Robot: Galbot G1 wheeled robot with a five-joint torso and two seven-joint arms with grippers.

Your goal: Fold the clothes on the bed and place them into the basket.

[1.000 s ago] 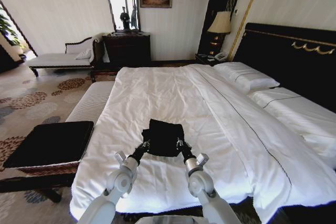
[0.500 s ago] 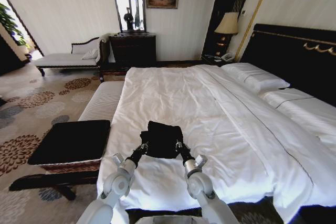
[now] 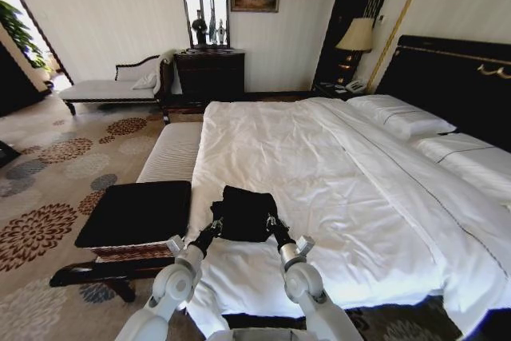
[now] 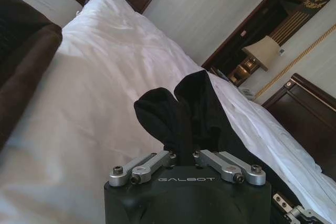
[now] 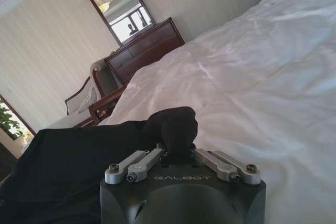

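Note:
The clothes [image 3: 243,212], a folded black bundle, hang just above the near left corner of the bed [image 3: 319,165] with its white duvet. My left gripper [image 3: 215,225] is shut on the bundle's left edge and my right gripper [image 3: 271,224] on its right edge. In the left wrist view the left gripper [image 4: 181,157] pinches a bunched fold of the black cloth [image 4: 189,114]. My right gripper [image 5: 176,156] clamps a knot of the cloth [image 5: 173,124] in the right wrist view. The basket [image 3: 132,251], brown wicker with a black top, stands on the near end of the bench left of the grippers.
A pale striped bench [image 3: 172,149] runs along the bed's left side behind the basket. A dark dresser with a mirror [image 3: 209,73] and a chaise [image 3: 112,85] stand at the far wall. Patterned carpet [image 3: 48,197] stretches out to the left. Pillows [image 3: 399,113] lie by the headboard.
The whole head view has shifted right, so the camera has turned left; the basket now lies nearer the picture's middle. Both grippers still hold the black bundle as before.

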